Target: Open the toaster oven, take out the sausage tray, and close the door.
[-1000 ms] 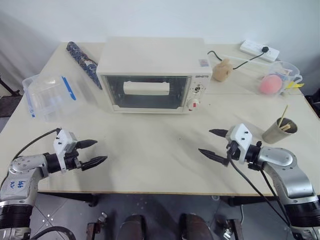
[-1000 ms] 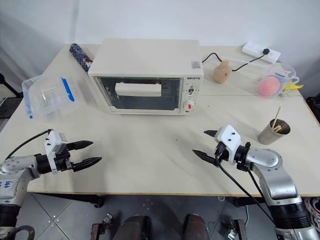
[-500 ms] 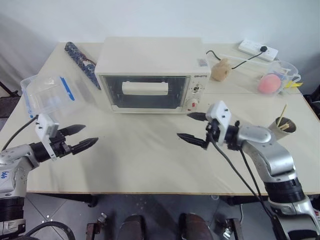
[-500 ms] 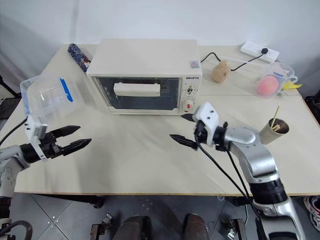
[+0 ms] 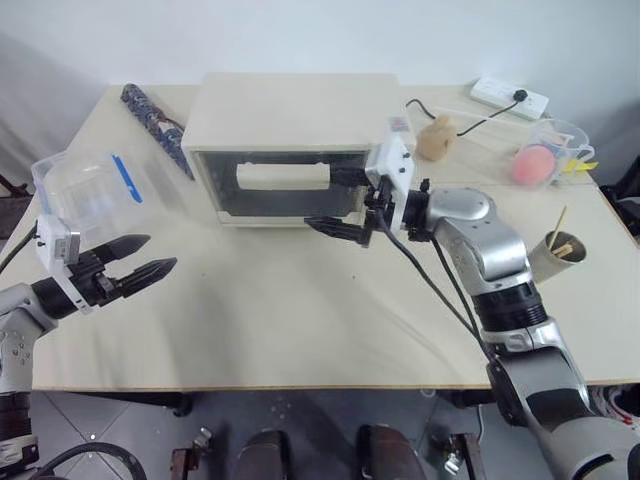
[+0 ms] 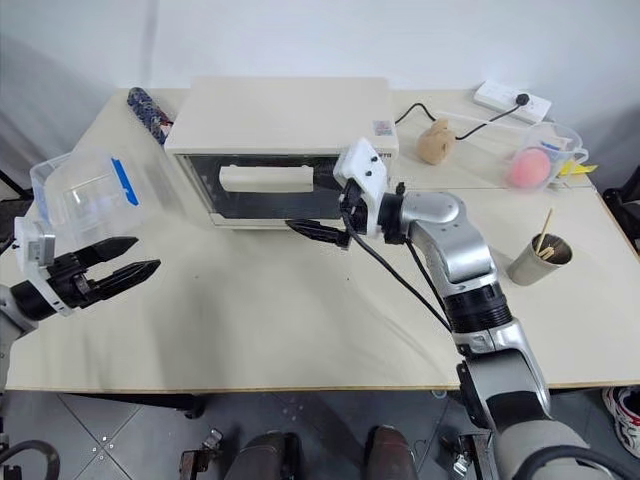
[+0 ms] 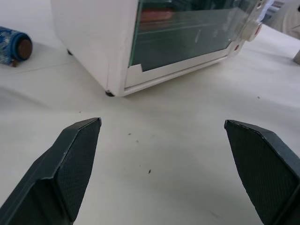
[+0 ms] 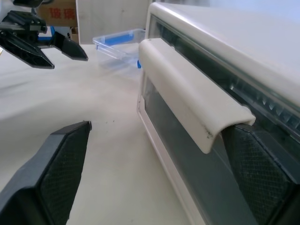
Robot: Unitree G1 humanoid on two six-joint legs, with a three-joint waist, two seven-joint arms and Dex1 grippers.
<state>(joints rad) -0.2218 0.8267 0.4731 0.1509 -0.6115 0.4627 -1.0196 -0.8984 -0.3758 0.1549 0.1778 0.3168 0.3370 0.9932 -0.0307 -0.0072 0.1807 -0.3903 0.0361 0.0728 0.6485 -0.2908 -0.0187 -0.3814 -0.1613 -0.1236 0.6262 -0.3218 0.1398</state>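
Observation:
The cream toaster oven (image 5: 290,110) stands at the back middle of the table, and its glass door (image 5: 275,195) is closed. My right gripper (image 5: 337,203) is open right in front of the door. One finger is by the right end of the cream bar handle (image 8: 187,93) and the other is low, near the door's bottom edge. I cannot tell whether it touches. My left gripper (image 5: 156,253) hangs open and empty over the table's front left. A reddish shape (image 7: 157,14) shows behind the glass; the sausage tray itself is not clear.
A clear plastic box with a blue clip (image 5: 85,190) sits left of the oven, and a blue patterned roll (image 5: 150,115) lies behind it. On the right are a brown lump (image 5: 433,138), a power strip (image 5: 510,97), a plastic jug (image 5: 545,160) and a metal cup with sticks (image 5: 560,245).
My right gripper rose from the front right of the table and swung left to the oven door. My left gripper lifted and drifted a little left. Both stayed open.

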